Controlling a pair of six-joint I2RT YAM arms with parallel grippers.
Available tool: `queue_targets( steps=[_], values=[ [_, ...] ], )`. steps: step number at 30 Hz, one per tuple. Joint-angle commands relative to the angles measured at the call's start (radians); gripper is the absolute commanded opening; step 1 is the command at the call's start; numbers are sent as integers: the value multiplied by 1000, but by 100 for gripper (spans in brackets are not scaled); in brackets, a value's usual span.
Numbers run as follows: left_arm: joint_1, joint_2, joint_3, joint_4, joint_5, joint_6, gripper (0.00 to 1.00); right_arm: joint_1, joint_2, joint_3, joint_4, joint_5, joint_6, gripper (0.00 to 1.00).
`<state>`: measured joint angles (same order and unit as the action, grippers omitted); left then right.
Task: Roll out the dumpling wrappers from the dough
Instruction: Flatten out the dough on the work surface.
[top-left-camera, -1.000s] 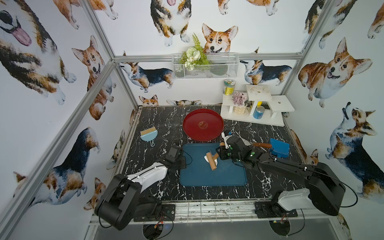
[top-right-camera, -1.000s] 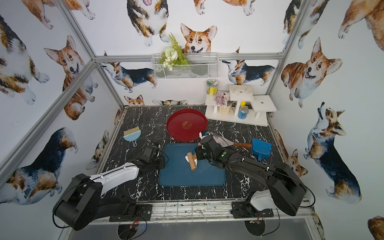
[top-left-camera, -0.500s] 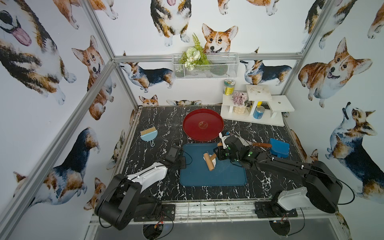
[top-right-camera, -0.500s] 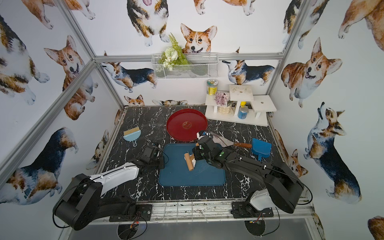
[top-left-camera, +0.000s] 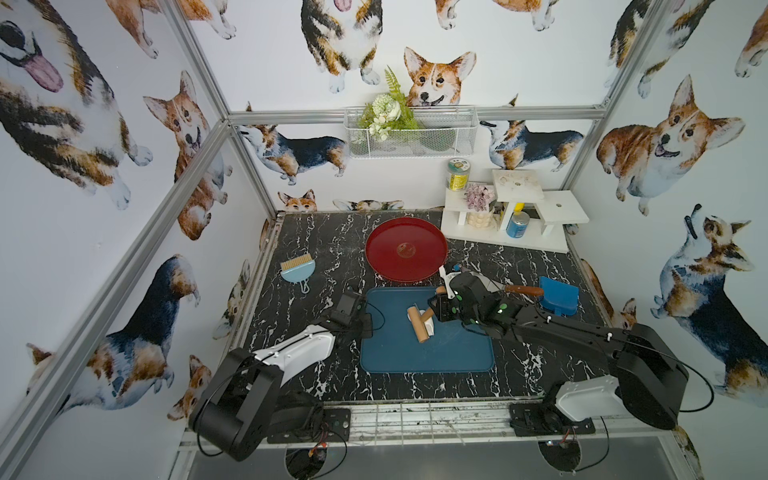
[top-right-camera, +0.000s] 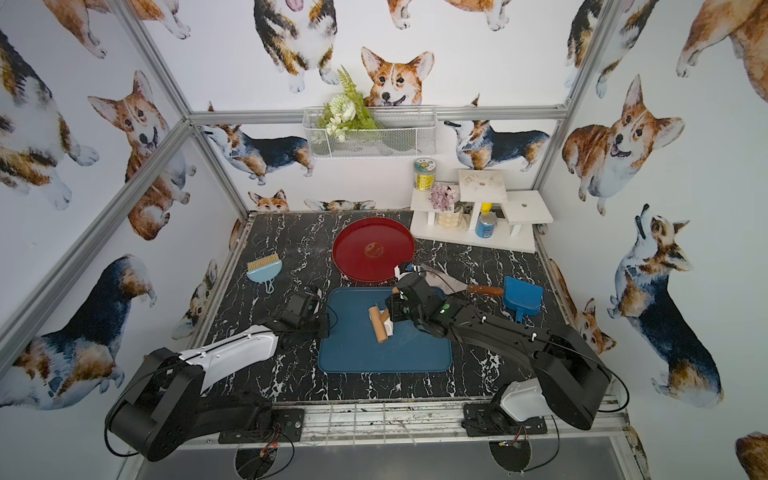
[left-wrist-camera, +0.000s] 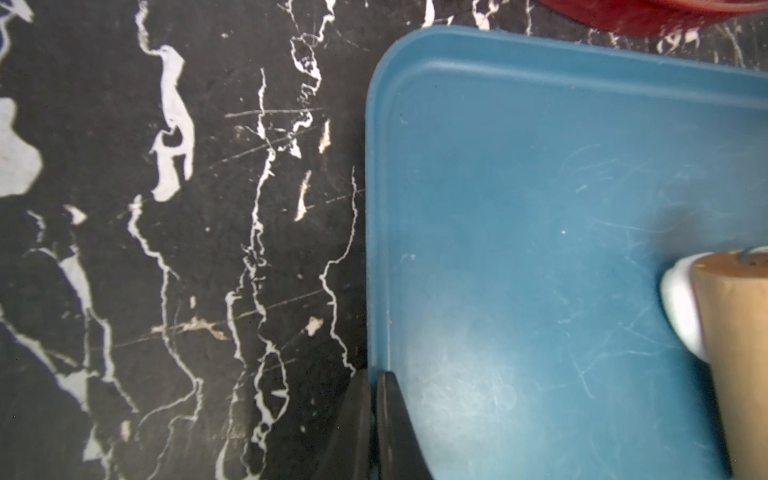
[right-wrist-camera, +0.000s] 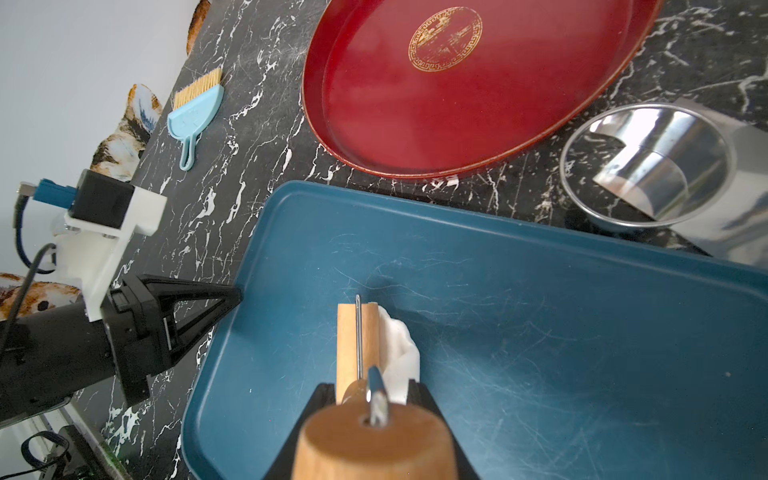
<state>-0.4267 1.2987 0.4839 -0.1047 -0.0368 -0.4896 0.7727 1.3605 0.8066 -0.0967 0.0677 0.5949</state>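
The right tool (right-wrist-camera: 372, 395) grips the roller (right-wrist-camera: 357, 340); the left tool (left-wrist-camera: 374, 399), clenched on the rim, seemingly pins the tray (left-wrist-camera: 498, 208). Press evenly across the dough (right-wrist-camera: 401, 345).

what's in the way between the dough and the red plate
Nothing visible. Between the dough and the red plate lie only bare blue tray and a strip of table. The roller, held by the right end effector, rests on the dough itself.

Dough (right-wrist-camera: 401, 349) lay partly under roller (top-left-camera: 417, 328) on tray (top-left-camera: 415, 361); plate (top-left-camera: 386, 249) stood behind tray; brush (top-left-camera: 297, 268) lay left of plate.
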Motion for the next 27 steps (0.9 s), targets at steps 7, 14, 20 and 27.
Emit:
queue_targets(
  steps=[7, 14, 20, 27],
  values=[
    [0, -9, -2, 46, -12, 19, 0, -57, -54, -35, -282, 52, -76, 0],
    [0, -9, -2, 45, -12, 18, 0, -96, -91, -48, -317, 70, -97, 0],
    [-1, -8, -1, 45, -14, 17, 0, -108, -114, -52, -336, 79, -109, 0],
    [0, -10, -2, 46, -14, 17, 0, -107, -123, -49, -297, 6, -106, 0]
  ],
)
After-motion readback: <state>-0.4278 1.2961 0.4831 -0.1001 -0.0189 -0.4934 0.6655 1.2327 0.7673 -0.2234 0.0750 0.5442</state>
